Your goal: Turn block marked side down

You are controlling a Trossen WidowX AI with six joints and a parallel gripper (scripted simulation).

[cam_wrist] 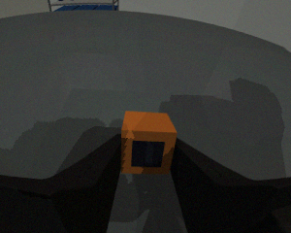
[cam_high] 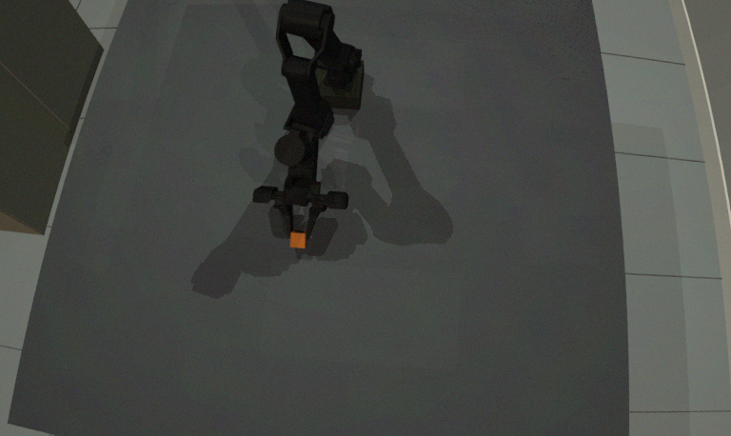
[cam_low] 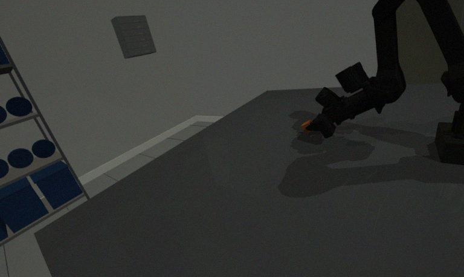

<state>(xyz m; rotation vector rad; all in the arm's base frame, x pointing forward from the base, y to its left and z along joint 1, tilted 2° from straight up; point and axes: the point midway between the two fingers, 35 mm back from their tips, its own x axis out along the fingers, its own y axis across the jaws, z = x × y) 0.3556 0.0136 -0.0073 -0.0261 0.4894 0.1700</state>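
Observation:
The orange block (cam_high: 297,241) (cam_low: 305,125) (cam_wrist: 146,121) is held between the two dark fingers of my gripper (cam_high: 299,236) (cam_low: 309,127) (cam_wrist: 145,142), which is shut on it. The gripper slants forward and down, and the block is tilted with it. In the wrist view the dark square mark (cam_wrist: 147,159) is on the block face turned back toward the gripper and camera; the face above it is plain orange. The mark does not show in either the top or the exterior view. The block is low over the grey table (cam_high: 484,302) (cam_low: 205,219) (cam_wrist: 145,58); whether it touches is unclear.
The arm's base (cam_high: 345,94) (cam_low: 447,144) stands behind the gripper. A dark cabinet (cam_high: 43,87) is beyond the table's left edge in the top view. A shelf rack with blue bins (cam_low: 60,185) stands beyond the table in the exterior view. Arm shadows fall around the block.

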